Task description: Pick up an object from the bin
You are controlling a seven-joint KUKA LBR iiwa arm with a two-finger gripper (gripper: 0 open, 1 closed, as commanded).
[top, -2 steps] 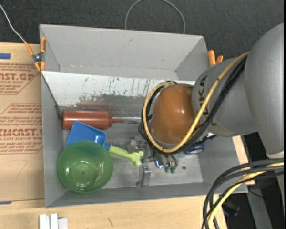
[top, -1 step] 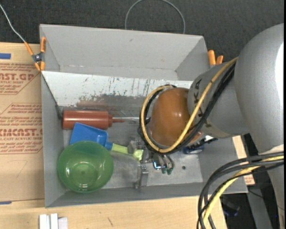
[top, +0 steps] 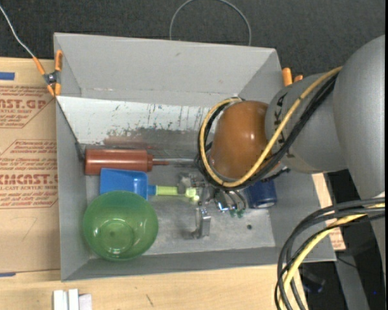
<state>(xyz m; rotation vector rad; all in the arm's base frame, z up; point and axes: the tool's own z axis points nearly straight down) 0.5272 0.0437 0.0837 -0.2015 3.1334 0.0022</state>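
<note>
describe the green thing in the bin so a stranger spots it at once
Start at the grey metal bin and go to its lower-left corner in the camera view. There sits a green bowl, just below a blue scoop and a long brown-red handle. It alone is round and green.

Even light, soft faint shadows

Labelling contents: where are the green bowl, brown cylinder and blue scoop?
green bowl [top: 119,228], camera view, inner bottom.
brown cylinder [top: 115,161], camera view, mid-body.
blue scoop [top: 121,181], camera view, its body.
</note>
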